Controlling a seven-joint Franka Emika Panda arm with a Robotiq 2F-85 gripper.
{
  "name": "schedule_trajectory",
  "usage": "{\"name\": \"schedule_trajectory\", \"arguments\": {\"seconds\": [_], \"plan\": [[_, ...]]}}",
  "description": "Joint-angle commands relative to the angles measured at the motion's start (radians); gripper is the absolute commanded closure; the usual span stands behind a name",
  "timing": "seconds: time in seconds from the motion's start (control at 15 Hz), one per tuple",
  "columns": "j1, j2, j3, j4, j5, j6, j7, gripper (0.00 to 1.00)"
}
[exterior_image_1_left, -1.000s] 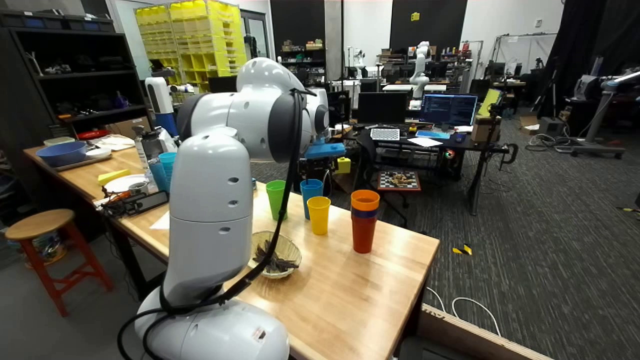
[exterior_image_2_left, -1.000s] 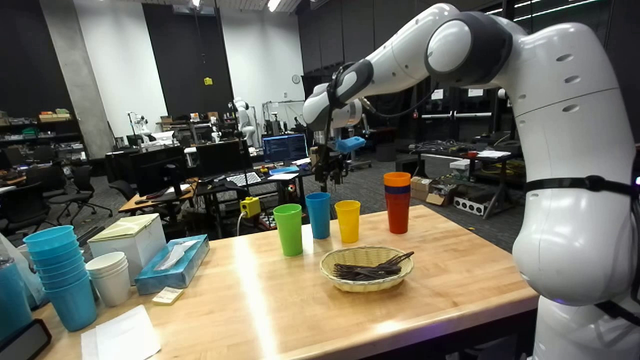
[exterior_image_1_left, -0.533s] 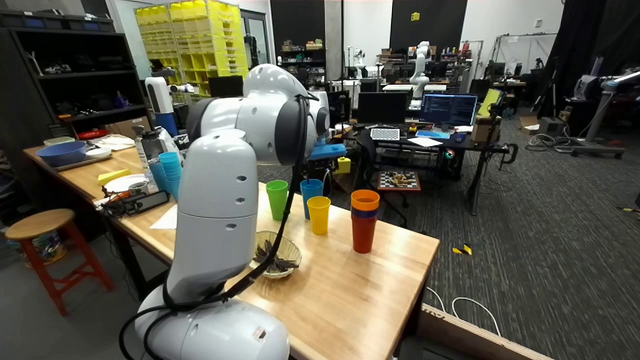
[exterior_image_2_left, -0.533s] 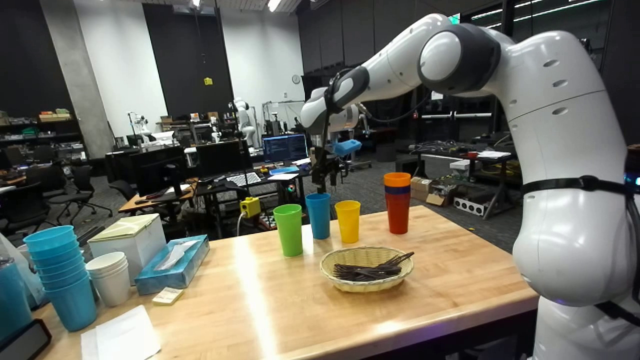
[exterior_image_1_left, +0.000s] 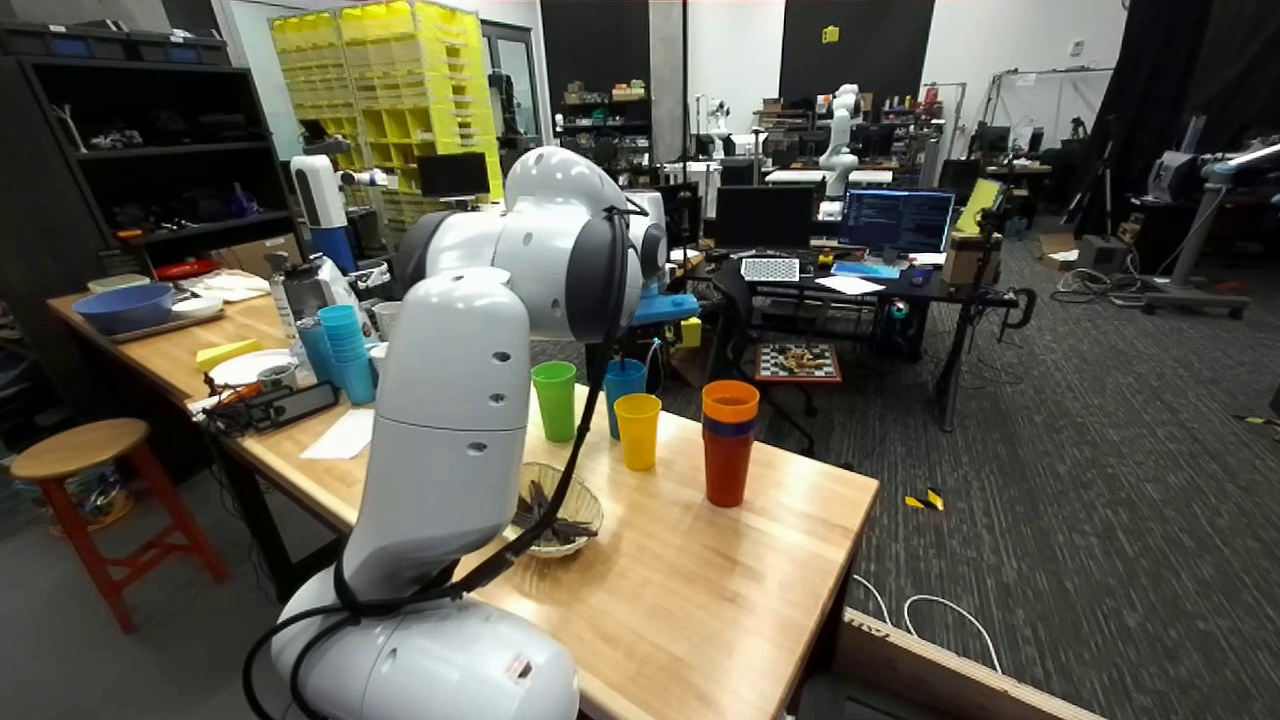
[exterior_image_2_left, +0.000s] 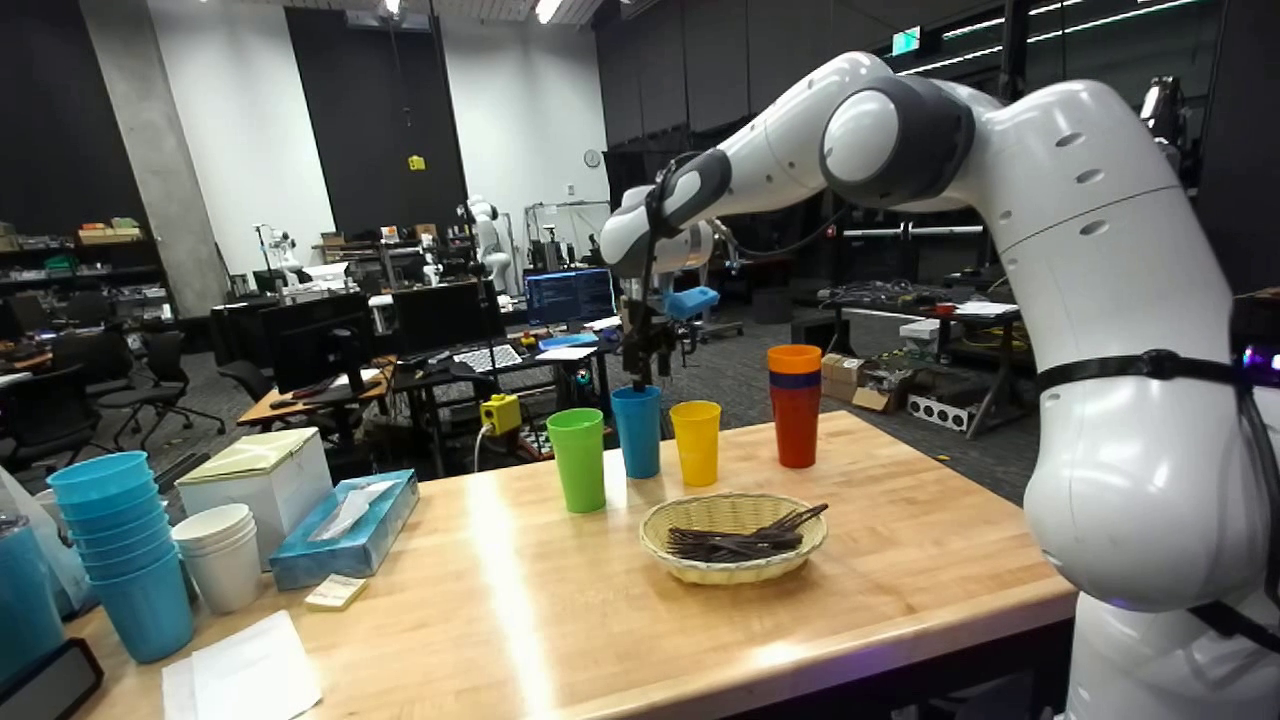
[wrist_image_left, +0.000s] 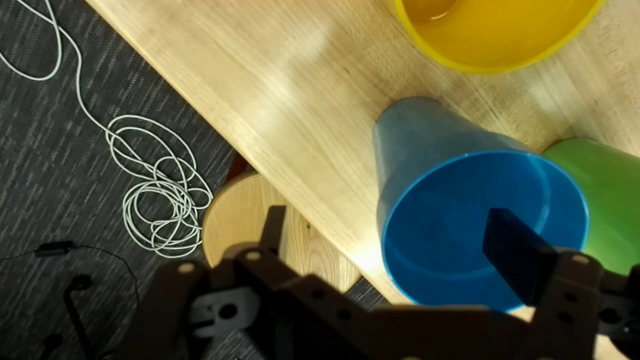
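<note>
jaws parted; one at mouth of blue cup (wrist_image_left: 455, 215), other outside

A pale butcher-block table (exterior_image_2_left: 900, 520) carries everything. In an exterior view, a green tumbler (exterior_image_2_left: 577, 465), a blue tumbler (exterior_image_2_left: 637, 435) and a yellow tumbler (exterior_image_2_left: 696, 445) stand upright by its far edge, the blue one nearest that edge. Close to the far right corner rises a tumbler stack (exterior_image_2_left: 796, 420), orange topmost, red lowest. A wicker basket (exterior_image_2_left: 720, 573) sits between far and near edges. Leftward, a white box (exterior_image_2_left: 290, 485) and a tissue box (exterior_image_2_left: 345, 545) stand toward the far edge; white paper sheets (exterior_image_2_left: 245, 670) lie closer to the near edge.
</note>
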Motion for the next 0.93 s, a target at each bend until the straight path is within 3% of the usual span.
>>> {"name": "schedule_trajectory", "arguments": {"seconds": [0.0, 0.13, 0.67, 0.87], "plan": [[-0.004, 0.035, 0.004, 0.067, -0.003, -0.029, -0.019, 0.26], [-0.003, 0.046, 0.005, 0.090, -0.002, -0.038, -0.021, 0.35], [-0.007, 0.062, 0.008, 0.131, 0.008, -0.067, -0.030, 0.96], [-0.011, 0.059, 0.013, 0.128, 0.023, -0.089, -0.038, 1.00]]}}
